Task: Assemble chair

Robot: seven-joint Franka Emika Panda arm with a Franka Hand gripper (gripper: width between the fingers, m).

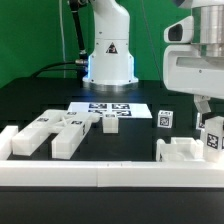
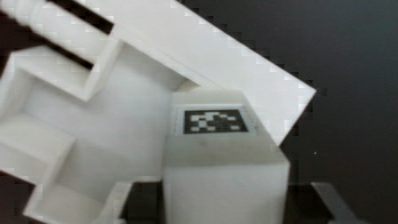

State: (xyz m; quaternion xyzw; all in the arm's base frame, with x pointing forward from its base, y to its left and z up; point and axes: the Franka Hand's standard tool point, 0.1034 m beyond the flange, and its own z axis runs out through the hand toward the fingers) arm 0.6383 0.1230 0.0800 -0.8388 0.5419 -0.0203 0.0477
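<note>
One gripper (image 2: pixel 222 192), fingers (image 2: pixel 317 203) clamped on one leg (image 2: pixel 217 150), single square tag (image 2: pixel 214 121) (pattern only, unreadable). One solid, notched piece beside it. Roughly five loose pieces (image 1: pixel 60 135). One marker board (image 1: pixel 112 107).

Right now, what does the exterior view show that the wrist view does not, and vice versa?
Only the exterior view: the robot's white base, the flat white marker board, loose chunky white plastic chair pieces on the black table, and the tool. Only the wrist view: the black-and-white tag in readable detail. Both: the white tagged plastic chair block under the tool, beside a larger white chair piece.
</note>
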